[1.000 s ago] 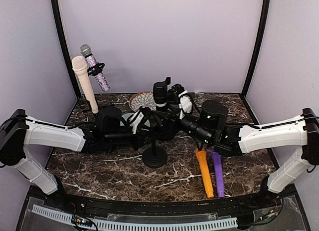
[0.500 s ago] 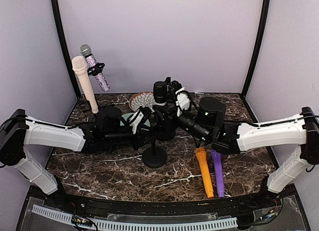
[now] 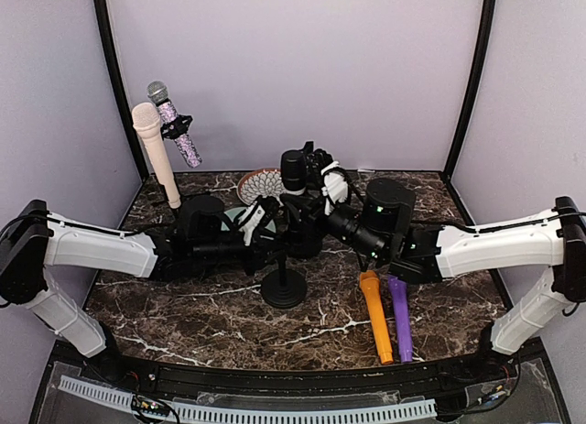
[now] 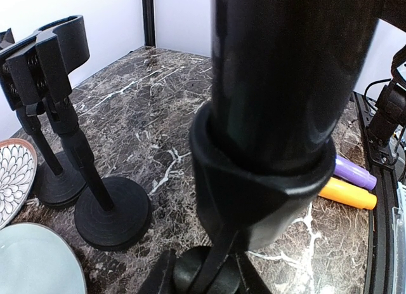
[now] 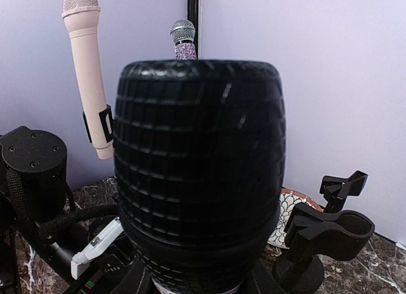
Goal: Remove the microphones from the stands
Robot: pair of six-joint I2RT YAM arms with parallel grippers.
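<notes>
Clenching on the post of the stand (image 3: 284,289), my left pincer (image 3: 265,222) grasps it just below the black microphone (image 3: 293,168), which sits upright atop that stand, while my right pincer (image 3: 322,179) is clamped around the microphone just below its head.

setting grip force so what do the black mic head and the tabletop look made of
Black mic head: matt black mesh grille, shown by its fine grid pattern; metal or plastic, can't tell. Tabletop: dark brown marble look with white veins and a faint sheen; real stone or printed laminate, unclear.
</notes>
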